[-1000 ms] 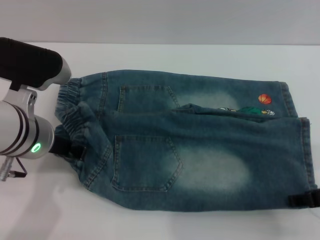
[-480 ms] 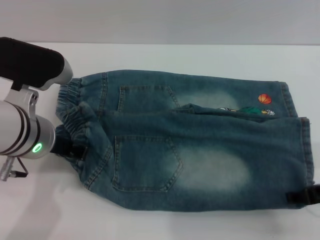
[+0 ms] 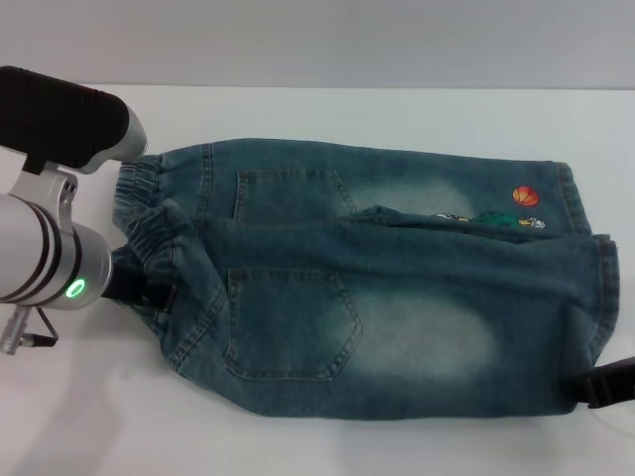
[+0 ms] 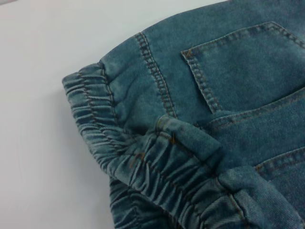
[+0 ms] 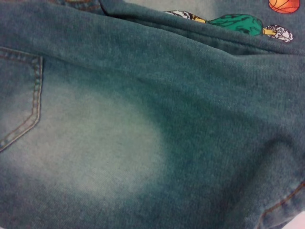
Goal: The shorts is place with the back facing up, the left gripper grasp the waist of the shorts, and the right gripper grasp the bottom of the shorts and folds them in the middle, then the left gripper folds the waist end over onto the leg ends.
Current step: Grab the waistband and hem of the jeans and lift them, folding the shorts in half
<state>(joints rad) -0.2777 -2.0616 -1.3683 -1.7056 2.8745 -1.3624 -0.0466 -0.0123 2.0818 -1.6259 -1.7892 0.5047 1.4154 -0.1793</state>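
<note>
1. Head view: you have the shorts (image 3: 377, 288) lying back side up on the white table (image 3: 327, 109), not yet doubled lengthwise, the near leg only overlapping the edge of the far one. Their long axis runs straight across in front of you, with the waist of the shorts (image 3: 149, 233) at your left end and the leg ends (image 3: 595, 288) at your right end. The left gripper (image 3: 134, 283) sits at the near part of the waist, its black tip buried in the gathered band; you cannot tell from here whether it is clamped. The right gripper (image 3: 607, 385) shows only as a black piece at the near right corner, just beside the hem, and its grip cannot be told either. For the last fold, the left arm is the nearer one: the waist must travel rightward along that long axis to land on the hems.

2. Left wrist view: you see the gathered waistband (image 4: 143, 167) bunched and doubled, with a back pocket (image 4: 248, 67) beyond it. No fingers show, so this view does not settle the grip.

3. Right wrist view: you look down on the faded pale patch (image 5: 95, 143) of the upper leg, with the orange basketball print (image 5: 286, 5) and a green cartoon print (image 5: 233, 24) on the far leg beyond it. No fingers show here.
</note>
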